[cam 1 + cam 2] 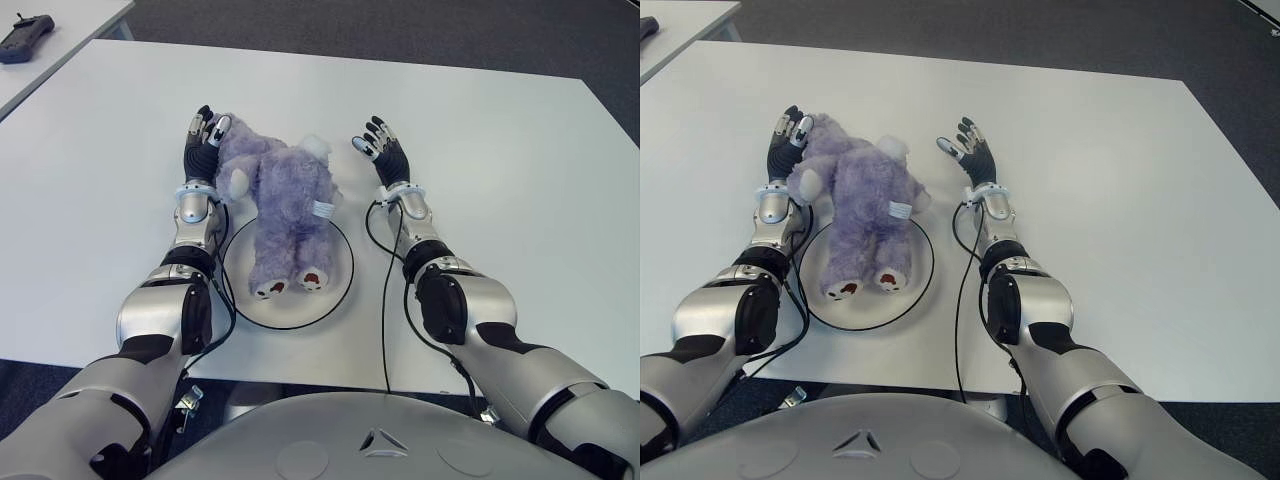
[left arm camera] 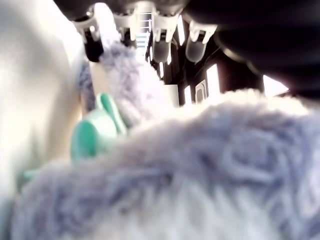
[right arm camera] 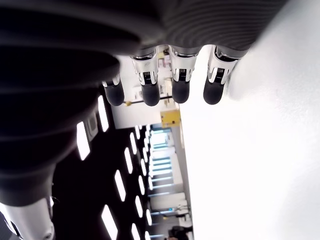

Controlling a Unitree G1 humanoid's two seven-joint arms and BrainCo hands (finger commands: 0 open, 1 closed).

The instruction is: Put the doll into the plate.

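A white table (image 1: 520, 180) carries a round plate (image 1: 340, 272) with the purple doll (image 1: 285, 200) lying face down, legs on the plate, head and shoulders beyond its far rim. The left hand (image 1: 203, 145) touches the doll's left side with extended fingers, gripping nothing. The right hand (image 1: 383, 150) stands just right of the doll, open and empty, all 4 fingers spread.

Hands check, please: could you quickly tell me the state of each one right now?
Left hand: open, fingers extended against the purple doll, not gripping it.
Right hand: open, holding nothing, beside the doll on its right.
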